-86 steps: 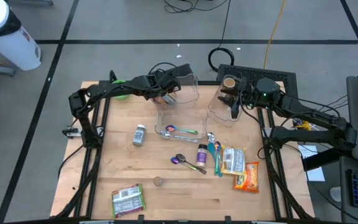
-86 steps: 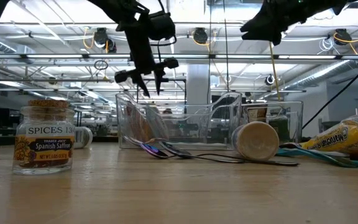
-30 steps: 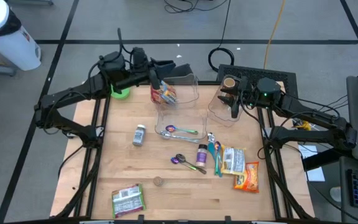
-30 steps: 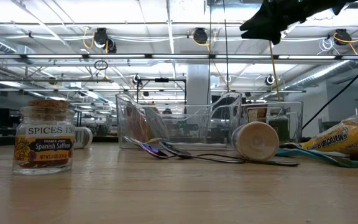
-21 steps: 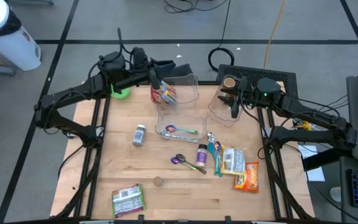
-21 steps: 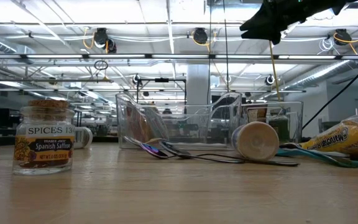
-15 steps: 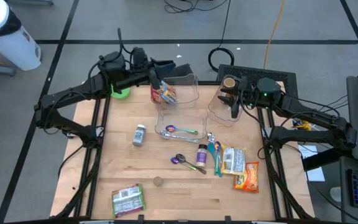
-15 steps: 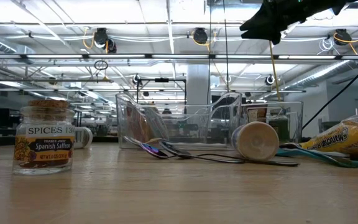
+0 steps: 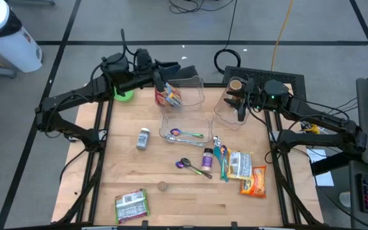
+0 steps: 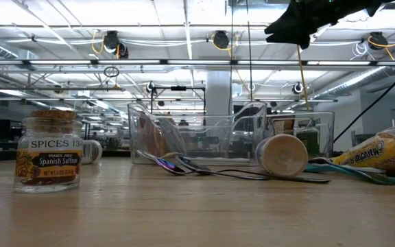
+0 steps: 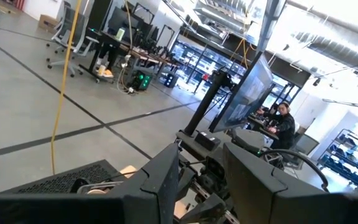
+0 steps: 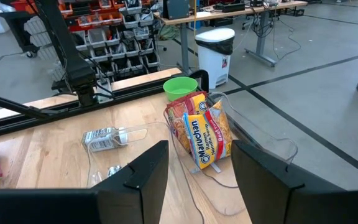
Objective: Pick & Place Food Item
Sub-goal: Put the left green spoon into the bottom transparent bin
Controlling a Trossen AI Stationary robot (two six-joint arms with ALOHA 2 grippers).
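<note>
Left arm folded back at ten o'clock, left pincer (image 9: 160, 82) raised near the far edge, fingers (image 11: 166, 171) parted and holding nothing, right arm reaching in from three o'clock, right pincer (image 9: 235, 102) at one o'clock, fingers (image 12: 145, 171) apart

High view overhead; low view at tabletop level; both share clear bin (image 9: 183, 96).

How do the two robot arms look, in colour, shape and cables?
Both arms are black and slim, built of jointed tube-like links. The left arm and the right arm each carry thin black cables along their links. The right arm shows a small green light near its wrist. Each end effector has two broad, flat, dark fingers, seen on the left end effector and the right end effector.
</note>
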